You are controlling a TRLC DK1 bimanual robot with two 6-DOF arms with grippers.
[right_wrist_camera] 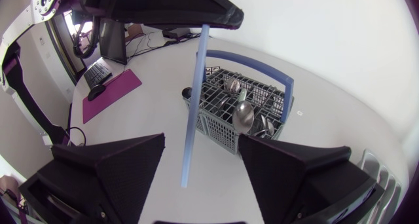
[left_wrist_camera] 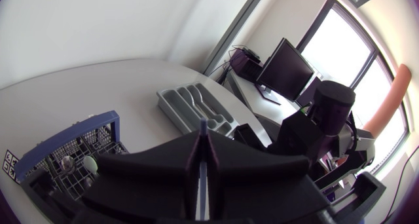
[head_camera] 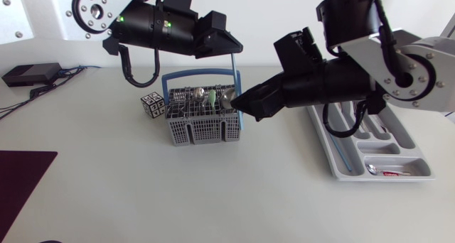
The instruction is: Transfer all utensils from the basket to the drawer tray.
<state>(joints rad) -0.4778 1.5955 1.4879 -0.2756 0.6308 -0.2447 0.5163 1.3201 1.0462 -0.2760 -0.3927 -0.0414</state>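
L gripper: fingers pinched on thin blue stick, which hangs upright by the basket's right end. R gripper: fingers wide, one each side of the stick, not touching.

Risks, imo: if L releases before R closes, the stick drops to the counter. Off-centre closing could knock it askew. R fingers near the basket handle may snag.

Drawer tray is well apart, partly hidden under R arm. Can't count the utensils in the basket.

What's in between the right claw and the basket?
A thin blue stick, held by the left gripper, hangs between the right gripper's open fingers, in front of the basket. The right wrist view shows it.
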